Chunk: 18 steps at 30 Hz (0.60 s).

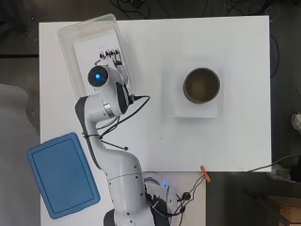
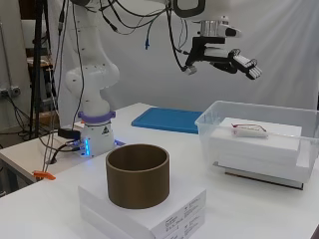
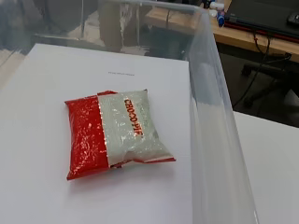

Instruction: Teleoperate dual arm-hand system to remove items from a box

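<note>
The wrist view alone showed the red and silver packet [image 3: 116, 133] plainly, lying flat on white sheets inside the clear box [image 3: 210, 121], near one wall. In the side view the packet was a thin strip at centre right. There the hand [image 2: 227, 59], upper right of the frame, hung above the box with fingers extended, holding and touching nothing. The overhead view hid most of the hand under the arm.

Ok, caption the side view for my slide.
Open hand hovers above clear box holding a snack packet.
</note>
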Available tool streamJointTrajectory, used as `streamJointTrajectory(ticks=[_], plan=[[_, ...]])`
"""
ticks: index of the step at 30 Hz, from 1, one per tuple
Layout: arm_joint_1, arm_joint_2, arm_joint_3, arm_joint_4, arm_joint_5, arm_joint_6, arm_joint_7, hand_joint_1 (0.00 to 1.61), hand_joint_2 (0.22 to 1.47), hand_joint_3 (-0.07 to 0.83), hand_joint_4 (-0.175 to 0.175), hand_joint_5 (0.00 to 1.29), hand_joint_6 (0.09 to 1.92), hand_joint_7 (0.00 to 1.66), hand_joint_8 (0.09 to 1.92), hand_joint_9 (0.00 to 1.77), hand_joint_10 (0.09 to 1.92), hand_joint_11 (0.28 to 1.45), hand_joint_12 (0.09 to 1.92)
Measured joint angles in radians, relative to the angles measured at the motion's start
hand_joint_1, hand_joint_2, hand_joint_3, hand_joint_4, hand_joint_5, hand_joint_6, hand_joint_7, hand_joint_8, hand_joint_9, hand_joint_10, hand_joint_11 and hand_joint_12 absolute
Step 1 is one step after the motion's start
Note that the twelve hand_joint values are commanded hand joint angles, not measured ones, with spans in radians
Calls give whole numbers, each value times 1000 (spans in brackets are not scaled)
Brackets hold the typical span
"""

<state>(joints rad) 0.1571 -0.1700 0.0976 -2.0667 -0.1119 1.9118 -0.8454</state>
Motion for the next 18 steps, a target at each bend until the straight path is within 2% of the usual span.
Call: streamJointTrajectory(ticks=[4, 8, 18], plan=[[-26, 130, 15, 51, 3, -22, -46, 160, 908, -16, -26, 320, 87, 387, 87, 453, 87, 505, 87], [-227, 58, 209, 68, 51, -26, -79, 222, 879, -18, -3, 333, 87, 411, 87, 464, 87, 496, 87], [-1482, -233, 1386, 70, 222, 23, -319, 228, 899, -2, 3, 328, 87, 425, 87, 463, 87, 487, 87]])
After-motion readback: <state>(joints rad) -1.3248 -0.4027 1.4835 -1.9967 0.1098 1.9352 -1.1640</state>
